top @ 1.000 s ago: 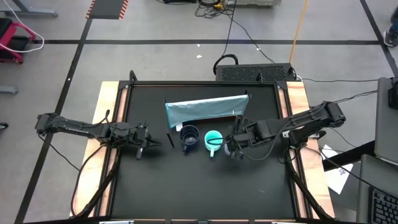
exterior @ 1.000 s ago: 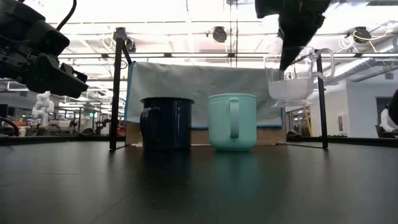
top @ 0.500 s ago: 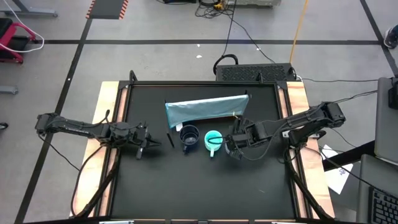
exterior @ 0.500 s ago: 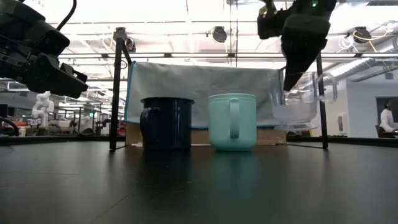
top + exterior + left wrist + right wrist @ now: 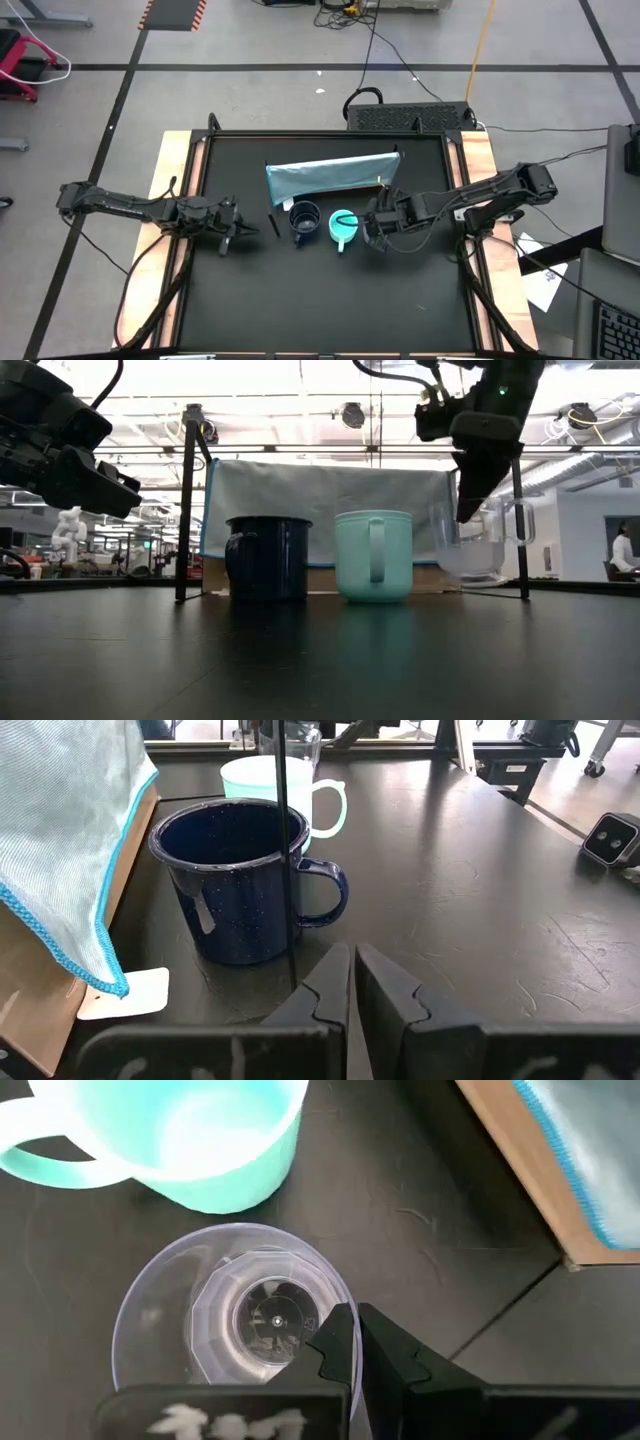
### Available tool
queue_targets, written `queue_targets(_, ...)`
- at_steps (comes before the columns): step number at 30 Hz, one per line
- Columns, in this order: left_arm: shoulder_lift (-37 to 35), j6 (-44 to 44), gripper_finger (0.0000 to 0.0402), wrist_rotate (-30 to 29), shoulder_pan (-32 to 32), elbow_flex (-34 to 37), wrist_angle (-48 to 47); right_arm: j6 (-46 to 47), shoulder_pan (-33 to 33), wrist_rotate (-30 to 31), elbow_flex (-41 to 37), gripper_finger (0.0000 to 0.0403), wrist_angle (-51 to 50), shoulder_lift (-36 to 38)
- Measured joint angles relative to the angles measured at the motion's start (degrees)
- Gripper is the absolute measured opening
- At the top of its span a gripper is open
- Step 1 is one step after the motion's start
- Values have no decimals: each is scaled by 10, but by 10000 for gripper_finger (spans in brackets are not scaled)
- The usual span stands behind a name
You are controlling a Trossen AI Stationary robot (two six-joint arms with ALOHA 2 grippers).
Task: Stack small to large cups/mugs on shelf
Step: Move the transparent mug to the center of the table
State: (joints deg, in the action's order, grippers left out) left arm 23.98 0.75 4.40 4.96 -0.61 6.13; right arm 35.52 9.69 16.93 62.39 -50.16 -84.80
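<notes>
Gripping the clear greyish plastic mug (image 5: 470,550) by its rim beside the turquoise handled mug (image 5: 373,556), the right gripper (image 5: 353,1342) is clamping fully; the thin pinch is risking a slip.

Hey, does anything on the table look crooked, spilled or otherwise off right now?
Nothing is spilled or broken. The only odd thing is the clear mug: the right gripper, shut on its rim, holds it beside the turquoise mug, seemingly tilted and not clearly set down. The navy mug stands upright before the shelf.
</notes>
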Motion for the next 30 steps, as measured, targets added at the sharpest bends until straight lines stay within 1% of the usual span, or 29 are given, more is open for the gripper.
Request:
queue_targets(7,0,-5,24,0,0,0,0,7,0,-4,-41,0,43,33)
queue_targets(12,0,-5,24,0,0,0,0,-1,0,-5,-43,0,46,46)
queue_targets(23,0,-5,24,0,0,0,1,-20,2,-18,-43,1,70,45)
queue_targets(30,0,-5,24,0,0,0,1,-20,2,-20,-43,1,75,23)
